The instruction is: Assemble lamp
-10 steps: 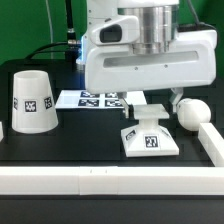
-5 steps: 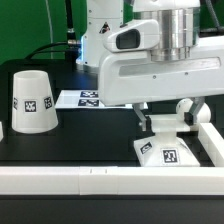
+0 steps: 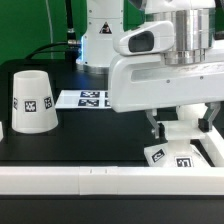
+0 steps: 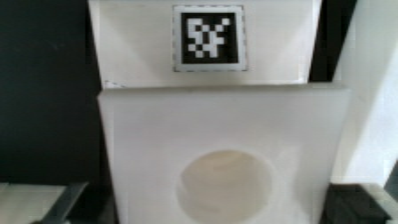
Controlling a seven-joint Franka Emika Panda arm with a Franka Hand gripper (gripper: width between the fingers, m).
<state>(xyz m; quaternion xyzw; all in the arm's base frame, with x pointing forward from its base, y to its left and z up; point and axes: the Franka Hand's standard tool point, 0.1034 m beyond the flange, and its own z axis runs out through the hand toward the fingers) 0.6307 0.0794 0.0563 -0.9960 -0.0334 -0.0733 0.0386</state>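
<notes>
Tool (image 3: 180, 126) low over the bench, its two dark fingers on either side of the raised middle block of the flat square white plastic lamp base (image 3: 170, 158). In the wrist view that block, with its oval socket hole, fills the whole gap between the fingers. The tool therefore looks pinched onto the lamp base rather than spread free of it. The lamp base sits flat on the black bench (image 3: 90, 140) directly under the tool, its black-and-white tags showing.

The step in hand appears to be seating the lamp base in the corner made by the long white front rail (image 3: 80, 180) and the white side wall (image 3: 215, 150). To do it well, the tool should keep the lamp base flat and slide it rather than lift it. It should press until both edges meet the rails squarely, then let go straight upward so nothing twists.

Room is tight there. The front rail lies just beside the near edge of the lamp base, the side wall just beside its outer edge, and the wide tool body overhangs both. Open bench lies away from the tool toward the exterior view's left. There the white truncated-cone plastic shade (image 3: 32, 100) stands upright, well apart, with the thin flat white marker board (image 3: 90, 98) between it and the tool, farther back. The round bulb cannot be made out; the tool body may hide it.
</notes>
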